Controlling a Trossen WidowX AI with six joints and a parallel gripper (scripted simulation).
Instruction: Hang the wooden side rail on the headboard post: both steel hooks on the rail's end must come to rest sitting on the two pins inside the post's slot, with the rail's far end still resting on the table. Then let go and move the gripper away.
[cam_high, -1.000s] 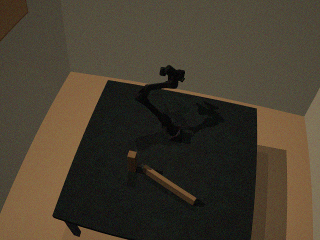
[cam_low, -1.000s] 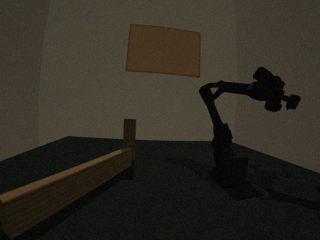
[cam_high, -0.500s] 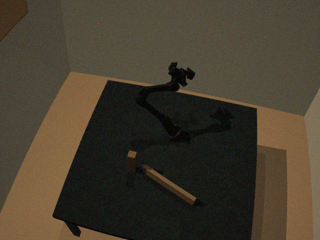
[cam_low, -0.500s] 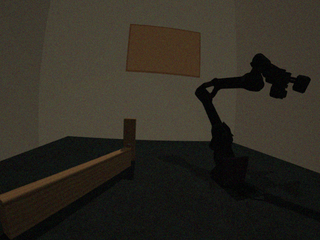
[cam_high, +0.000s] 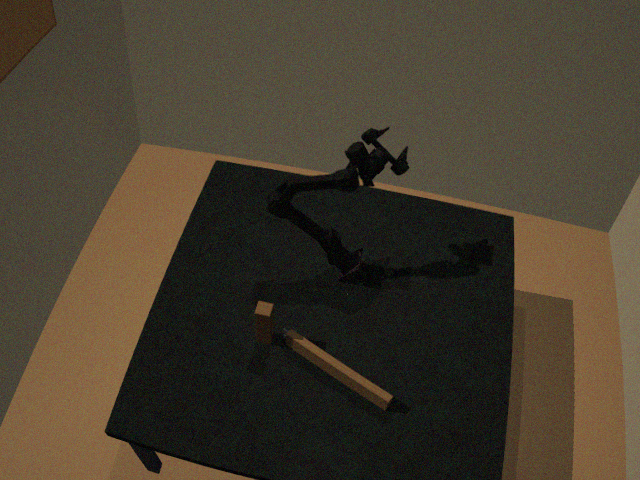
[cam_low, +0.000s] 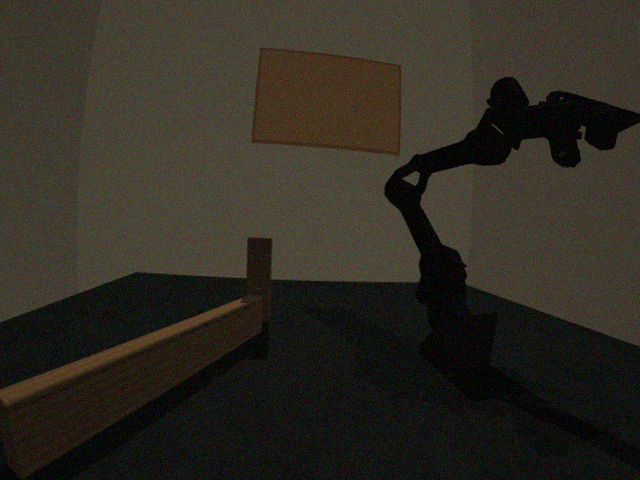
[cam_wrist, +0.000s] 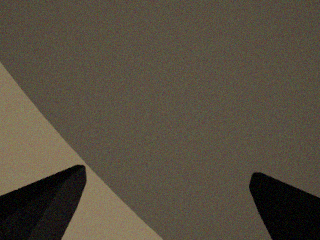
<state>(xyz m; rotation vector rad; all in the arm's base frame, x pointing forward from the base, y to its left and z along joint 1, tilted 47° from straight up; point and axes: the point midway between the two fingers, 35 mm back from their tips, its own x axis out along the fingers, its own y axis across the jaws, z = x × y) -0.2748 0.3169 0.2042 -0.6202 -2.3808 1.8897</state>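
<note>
The wooden side rail (cam_high: 338, 367) (cam_low: 139, 361) lies long and slanting over the dark table, on its narrow edge. Its hook end is close beside the upright headboard post (cam_high: 264, 325) (cam_low: 258, 263). A small grey bit of steel (cam_high: 285, 330) shows at that end. The slot, the pins and how the hooks sit on them cannot be made out. The rail's far end points away from the post, low at the table. My gripper (cam_high: 398, 137) (cam_wrist: 170, 178) is open and empty, high up and far from both rail and post, pointing at the wall.
The dark table (cam_high: 439, 335) (cam_low: 361, 413) carries the arm's base (cam_high: 343, 263) (cam_low: 457, 351), behind the post and rail in the top view. Walls stand around, with an orange-brown panel (cam_low: 328, 100) on one. The arm casts a long shadow across the table.
</note>
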